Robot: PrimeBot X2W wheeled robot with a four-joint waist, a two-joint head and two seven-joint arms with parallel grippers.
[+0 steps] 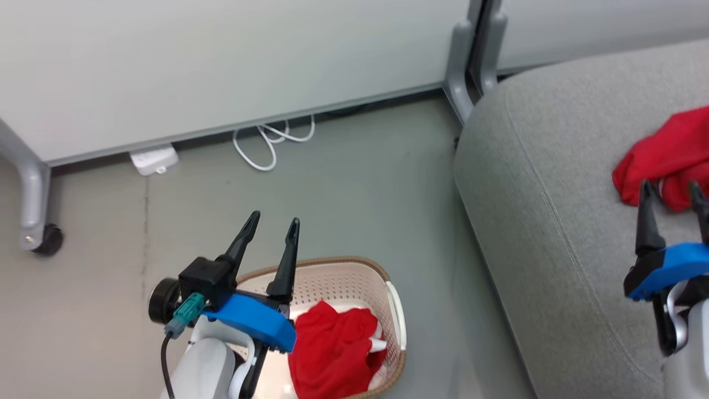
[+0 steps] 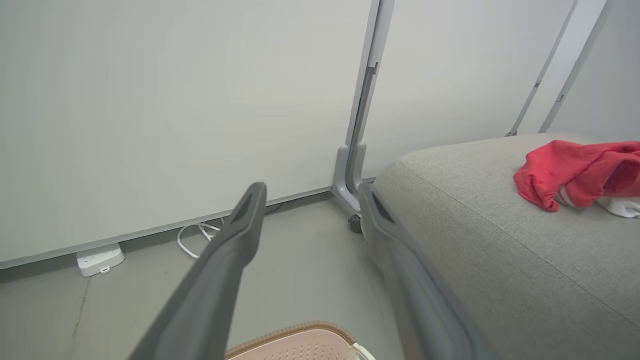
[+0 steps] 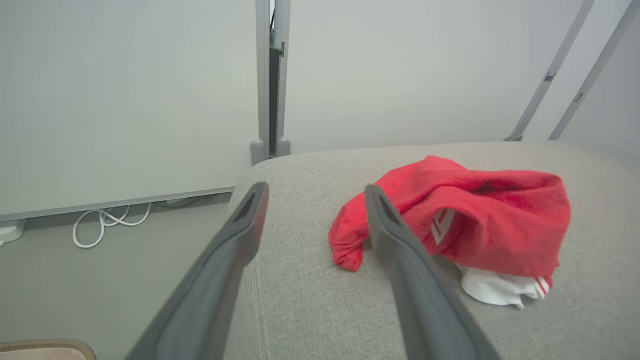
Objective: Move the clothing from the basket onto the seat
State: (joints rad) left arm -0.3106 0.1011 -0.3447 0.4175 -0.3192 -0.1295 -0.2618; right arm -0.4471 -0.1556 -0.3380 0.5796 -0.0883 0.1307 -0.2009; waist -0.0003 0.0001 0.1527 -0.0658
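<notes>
Roughly halfway by the look of it: one red garment lies on the seat; another red garment sits in the basket on the floor; left gripper spread, empty, by the basket's rim; right gripper spread, empty, beside the seat's garment.

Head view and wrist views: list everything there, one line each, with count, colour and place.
basket: one, cream, brown rim, on the floor.
seat: one, light grey, right.
clothing in the basket: one heap, red and white, inside it.
clothing on the seat: one piece, red and white, lying there.
cable: one, white, floor by wall.
power strip: one, white, floor by wall.
caster: one, black, far left.
left gripper: one, dark fingers, open, above basket's rim.
right gripper: one, dark fingers, open, above seat.
</notes>
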